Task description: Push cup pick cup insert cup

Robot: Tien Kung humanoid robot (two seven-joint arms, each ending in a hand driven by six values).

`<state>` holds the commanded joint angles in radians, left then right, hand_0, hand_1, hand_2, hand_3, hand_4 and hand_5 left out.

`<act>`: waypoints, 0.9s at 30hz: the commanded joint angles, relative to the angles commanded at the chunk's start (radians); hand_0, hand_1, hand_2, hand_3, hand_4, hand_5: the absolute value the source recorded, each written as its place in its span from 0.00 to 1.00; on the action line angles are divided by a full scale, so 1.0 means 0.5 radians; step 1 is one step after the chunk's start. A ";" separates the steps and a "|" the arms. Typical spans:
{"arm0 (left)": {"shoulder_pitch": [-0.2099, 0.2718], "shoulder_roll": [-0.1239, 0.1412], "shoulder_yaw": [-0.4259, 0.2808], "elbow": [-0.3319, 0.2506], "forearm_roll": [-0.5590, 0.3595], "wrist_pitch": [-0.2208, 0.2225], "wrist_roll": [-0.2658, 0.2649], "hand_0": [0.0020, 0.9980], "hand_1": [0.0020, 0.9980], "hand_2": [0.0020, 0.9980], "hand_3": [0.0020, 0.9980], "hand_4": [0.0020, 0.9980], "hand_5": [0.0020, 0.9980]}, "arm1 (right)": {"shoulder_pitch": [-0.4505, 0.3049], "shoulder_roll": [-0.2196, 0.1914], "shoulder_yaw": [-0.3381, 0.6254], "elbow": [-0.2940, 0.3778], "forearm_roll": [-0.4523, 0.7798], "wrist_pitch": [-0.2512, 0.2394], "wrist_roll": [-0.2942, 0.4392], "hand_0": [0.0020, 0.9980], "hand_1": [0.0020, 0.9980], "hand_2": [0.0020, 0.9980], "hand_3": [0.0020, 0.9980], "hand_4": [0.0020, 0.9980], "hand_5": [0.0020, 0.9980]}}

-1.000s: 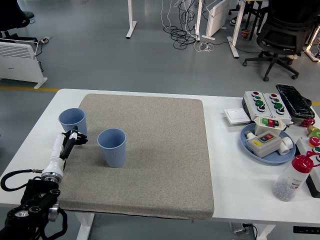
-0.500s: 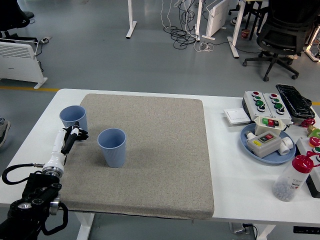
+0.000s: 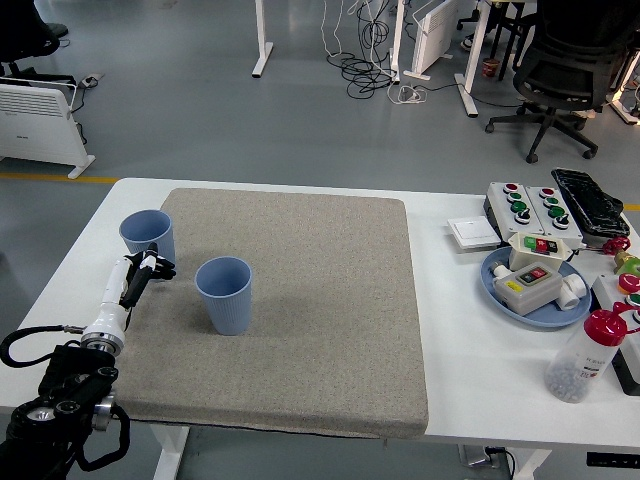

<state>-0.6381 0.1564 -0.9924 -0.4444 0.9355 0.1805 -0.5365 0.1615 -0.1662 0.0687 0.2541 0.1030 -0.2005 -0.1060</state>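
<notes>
Left hand (image 3: 143,272) low at left edge of grey mat (image 3: 300,330), fingers (image 3: 152,268) drawn together into a narrow bunch, gripping nothing, tips at base of rear cup (image 3: 147,236); whether touching, cannot tell. Two blue cups, both upright, mouths open: rear one just beyond fingertips, at mat's left edge; front cup (image 3: 224,294) just to right of fingers, a clear gap between. Bare mat from front cup rightward to mat's right edge, wide and free. White table (image 3: 450,370) strip left of fingers narrow, table edge close. Far right of fingers, well apart: one white switch plate (image 3: 472,231), one blue dish (image 3: 551,312) carrying white containers, one clear bottle (image 3: 584,356) with red cap near right edge. Right hand out of view.
</notes>
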 joint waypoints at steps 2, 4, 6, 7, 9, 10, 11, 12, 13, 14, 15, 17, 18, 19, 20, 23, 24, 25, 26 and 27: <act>0.049 0.031 -0.029 -0.086 0.045 0.003 0.015 0.57 0.48 0.43 0.39 0.52 1.00 | 0.001 -0.001 -0.005 0.000 0.007 0.000 0.003 0.75 0.69 0.71 0.58 0.09 0.51; 0.137 0.086 -0.069 -0.243 0.118 0.014 0.038 0.57 0.48 0.43 0.39 0.52 1.00 | 0.001 -0.002 -0.018 -0.001 0.028 0.001 0.010 0.75 0.69 0.71 0.58 0.09 0.51; 0.211 0.135 -0.110 -0.392 0.159 0.028 0.062 0.57 0.48 0.43 0.39 0.52 1.00 | 0.000 -0.003 -0.023 -0.002 0.042 0.002 0.014 0.75 0.69 0.71 0.58 0.09 0.51; 0.262 0.177 -0.141 -0.494 0.199 0.019 0.102 0.55 0.48 0.43 0.40 0.54 1.00 | 0.002 -0.004 -0.027 -0.003 0.044 0.003 0.015 0.75 0.69 0.71 0.58 0.09 0.51; 0.314 0.226 -0.174 -0.605 0.253 -0.002 0.154 0.55 0.48 0.43 0.40 0.54 1.00 | 0.003 -0.005 -0.033 -0.004 0.050 0.003 0.017 0.75 0.69 0.71 0.58 0.09 0.51; 0.330 0.241 -0.184 -0.671 0.274 -0.008 0.171 0.55 0.48 0.43 0.40 0.54 1.00 | 0.004 -0.005 -0.034 -0.004 0.051 0.003 0.018 0.75 0.69 0.71 0.58 0.09 0.51; 0.372 0.280 -0.217 -0.753 0.334 -0.024 0.211 0.55 0.48 0.43 0.40 0.54 1.00 | 0.003 -0.006 -0.044 -0.004 0.068 0.004 0.023 0.75 0.69 0.71 0.58 0.09 0.51; 0.389 0.296 -0.231 -0.808 0.364 -0.029 0.228 0.55 0.48 0.43 0.40 0.54 1.00 | 0.003 -0.006 -0.049 -0.004 0.076 0.004 0.026 0.75 0.69 0.71 0.58 0.09 0.51; 0.426 0.335 -0.254 -0.896 0.417 -0.033 0.256 0.55 0.50 0.46 0.46 0.72 1.00 | 0.002 -0.007 -0.059 -0.004 0.094 0.004 0.031 0.75 0.69 0.71 0.58 0.09 0.51; 0.452 0.366 -0.282 -0.984 0.460 -0.034 0.280 0.55 0.50 0.46 0.46 0.72 1.00 | 0.000 -0.007 -0.067 -0.004 0.108 0.005 0.035 0.75 0.69 0.71 0.58 0.09 0.51; 0.466 0.387 -0.306 -1.042 0.491 -0.034 0.295 0.55 0.50 0.46 0.46 0.72 1.00 | -0.001 -0.007 -0.071 -0.004 0.117 0.005 0.037 0.75 0.69 0.71 0.58 0.09 0.51; 0.480 0.433 -0.353 -1.181 0.552 -0.013 0.310 0.55 0.50 0.46 0.46 0.72 1.00 | -0.004 -0.008 -0.077 -0.004 0.128 0.006 0.040 0.75 0.69 0.71 0.58 0.09 0.51; 0.473 0.454 -0.365 -1.236 0.582 -0.008 0.325 0.55 0.50 0.46 0.46 0.72 1.00 | -0.006 -0.009 -0.079 -0.004 0.133 0.006 0.042 0.75 0.69 0.71 0.58 0.09 0.51; 0.466 0.471 -0.373 -1.284 0.615 -0.005 0.338 0.62 0.60 0.55 0.55 0.80 0.98 | -0.008 -0.010 -0.081 -0.004 0.138 0.006 0.043 0.75 0.69 0.71 0.58 0.09 0.51; 0.438 0.503 -0.382 -1.342 0.669 -0.013 0.375 0.62 0.60 0.55 0.55 0.80 0.98 | -0.011 -0.011 -0.082 -0.005 0.140 0.006 0.043 0.75 0.69 0.71 0.58 0.09 0.51; 0.362 0.567 -0.369 -1.460 0.826 -0.059 0.481 0.62 0.60 0.55 0.55 0.80 0.98 | -0.017 -0.012 -0.078 -0.005 0.135 0.005 0.040 0.75 0.69 0.71 0.58 0.09 0.51; 0.316 0.597 -0.341 -1.507 0.904 -0.111 0.545 0.62 0.60 0.55 0.55 0.80 0.98 | -0.020 -0.012 -0.076 -0.005 0.132 0.004 0.039 0.75 0.69 0.71 0.58 0.09 0.51; 0.293 0.608 -0.331 -1.530 0.976 -0.140 0.583 0.83 0.86 0.87 0.87 1.00 0.76 | -0.021 -0.012 -0.075 -0.004 0.131 0.003 0.038 0.75 0.69 0.71 0.58 0.09 0.50; 0.224 0.638 -0.286 -1.580 1.061 -0.220 0.663 0.83 0.86 0.87 0.87 1.00 0.76 | -0.027 -0.013 -0.069 -0.004 0.123 0.001 0.034 0.75 0.69 0.71 0.58 0.09 0.50; 0.161 0.652 -0.249 -1.608 1.152 -0.307 0.729 0.83 0.86 0.87 0.87 1.00 0.76 | -0.030 -0.013 -0.066 -0.004 0.117 0.000 0.032 0.75 0.69 0.71 0.58 0.09 0.50</act>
<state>-0.5577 0.4822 -1.1171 -1.2482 1.5112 0.0269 -0.1721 0.1465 -0.1725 0.0357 0.2520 0.1616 -0.2004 -0.0899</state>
